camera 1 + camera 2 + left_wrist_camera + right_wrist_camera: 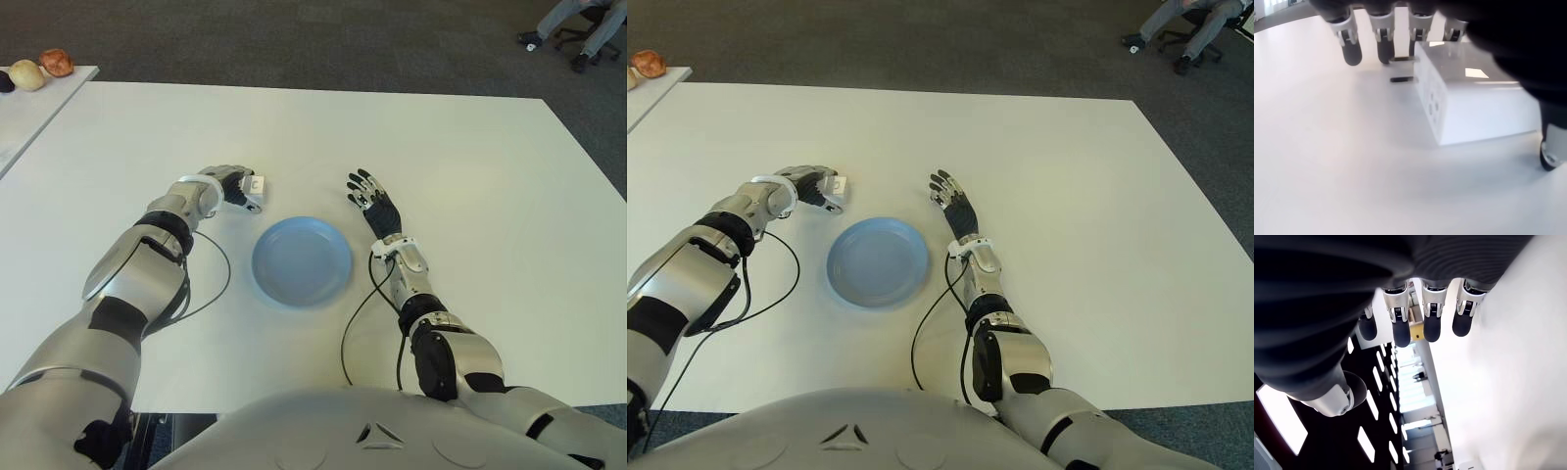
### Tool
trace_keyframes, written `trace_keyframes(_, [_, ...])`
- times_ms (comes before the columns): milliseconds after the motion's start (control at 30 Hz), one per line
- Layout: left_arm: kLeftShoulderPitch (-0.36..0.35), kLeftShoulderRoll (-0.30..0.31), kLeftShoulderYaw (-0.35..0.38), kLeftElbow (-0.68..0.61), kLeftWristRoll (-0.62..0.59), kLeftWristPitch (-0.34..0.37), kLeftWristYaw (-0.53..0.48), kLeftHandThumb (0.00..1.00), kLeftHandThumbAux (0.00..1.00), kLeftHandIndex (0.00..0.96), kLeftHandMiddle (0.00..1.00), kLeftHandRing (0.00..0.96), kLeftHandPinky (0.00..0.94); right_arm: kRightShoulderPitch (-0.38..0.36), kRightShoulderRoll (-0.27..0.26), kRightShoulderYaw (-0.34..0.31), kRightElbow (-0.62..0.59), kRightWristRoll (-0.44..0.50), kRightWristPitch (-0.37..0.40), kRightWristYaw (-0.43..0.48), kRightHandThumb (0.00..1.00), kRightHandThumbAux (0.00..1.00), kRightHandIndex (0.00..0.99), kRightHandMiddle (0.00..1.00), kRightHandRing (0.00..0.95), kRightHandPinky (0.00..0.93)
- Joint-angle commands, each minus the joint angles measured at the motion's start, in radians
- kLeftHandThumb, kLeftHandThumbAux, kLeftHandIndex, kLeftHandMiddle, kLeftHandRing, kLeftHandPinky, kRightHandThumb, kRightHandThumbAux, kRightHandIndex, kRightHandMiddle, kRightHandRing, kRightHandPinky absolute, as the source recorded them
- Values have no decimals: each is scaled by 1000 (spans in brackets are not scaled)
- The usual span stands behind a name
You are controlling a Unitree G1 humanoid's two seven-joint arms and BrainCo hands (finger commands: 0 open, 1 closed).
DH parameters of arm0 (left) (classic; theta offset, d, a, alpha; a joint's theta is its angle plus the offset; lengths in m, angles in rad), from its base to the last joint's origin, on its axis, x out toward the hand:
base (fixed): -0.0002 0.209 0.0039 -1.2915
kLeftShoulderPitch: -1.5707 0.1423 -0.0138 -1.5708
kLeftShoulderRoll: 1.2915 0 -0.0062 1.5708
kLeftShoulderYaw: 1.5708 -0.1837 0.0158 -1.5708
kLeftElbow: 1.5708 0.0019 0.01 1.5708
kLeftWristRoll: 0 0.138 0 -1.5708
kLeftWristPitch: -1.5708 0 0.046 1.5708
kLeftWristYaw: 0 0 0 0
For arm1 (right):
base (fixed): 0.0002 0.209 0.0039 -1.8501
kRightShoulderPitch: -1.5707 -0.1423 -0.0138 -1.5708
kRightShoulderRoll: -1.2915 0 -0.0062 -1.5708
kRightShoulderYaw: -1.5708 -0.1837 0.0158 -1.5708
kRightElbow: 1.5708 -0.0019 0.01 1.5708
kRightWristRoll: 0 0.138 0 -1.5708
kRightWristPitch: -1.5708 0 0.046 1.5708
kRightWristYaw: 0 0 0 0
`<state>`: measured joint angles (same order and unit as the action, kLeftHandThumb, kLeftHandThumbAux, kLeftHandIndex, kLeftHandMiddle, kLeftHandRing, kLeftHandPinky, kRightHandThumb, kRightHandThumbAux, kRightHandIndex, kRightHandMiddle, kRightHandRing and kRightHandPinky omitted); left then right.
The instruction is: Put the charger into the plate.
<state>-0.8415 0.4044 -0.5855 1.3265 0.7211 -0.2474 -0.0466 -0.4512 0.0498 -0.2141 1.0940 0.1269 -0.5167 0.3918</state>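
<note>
While left hand [227,184] fingers cup the charger [256,185] beside the plate [302,260], right hand [372,203] lies open.

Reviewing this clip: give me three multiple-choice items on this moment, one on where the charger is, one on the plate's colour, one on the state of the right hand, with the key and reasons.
1. Where is the charger?
A. On the plate
B. On the table at the left hand, beyond the plate's left edge
C. In the right hand

2. What colour is the plate?
A. Red
B. Light blue
C. Black

3. What state is the right hand in?
A. Open, holding nothing
B. Closed on the charger
C. Closed on the plate's rim

Key: B, the white charger lies on the table with the left hand around it; B, the plate is light blue and bare; A, the right hand shows its fingers spread right of the plate.
</note>
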Motion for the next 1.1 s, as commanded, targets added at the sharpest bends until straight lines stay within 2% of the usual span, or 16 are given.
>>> trace_keyframes(33, [28,-15,6,6,-11,12,-39,376,592,0,27,27,59,109,11,5,52,5,66,-10,0,624,100,147,91,28])
trace_keyframes(267, [33,-19,20,6,-25,23,-49,400,613,4,50,47,75,115,9,8,41,7,70,-5,0,631,94,142,88,28])
trace_keyframes(533, [33,-25,26,6,-40,48,-72,417,619,47,86,93,156,119,7,11,31,10,77,-3,0,638,88,138,86,22])
trace_keyframes(633, [33,-26,26,6,-42,58,-83,476,614,91,149,180,272,120,6,12,28,9,78,-5,0,628,91,142,88,18])
trace_keyframes(767, [31,-21,14,2,-35,55,-100,515,604,119,201,245,339,121,6,14,27,10,77,-6,0,620,94,146,91,19])
trace_keyframes(833, [30,-17,7,0,-29,50,-107,538,601,138,252,306,390,121,5,13,26,12,78,-6,0,620,97,151,94,23])
trace_keyframes(1100, [27,-6,-24,-6,-1,35,-104,607,605,184,342,401,439,121,3,16,25,12,81,-2,0,644,87,143,88,11])
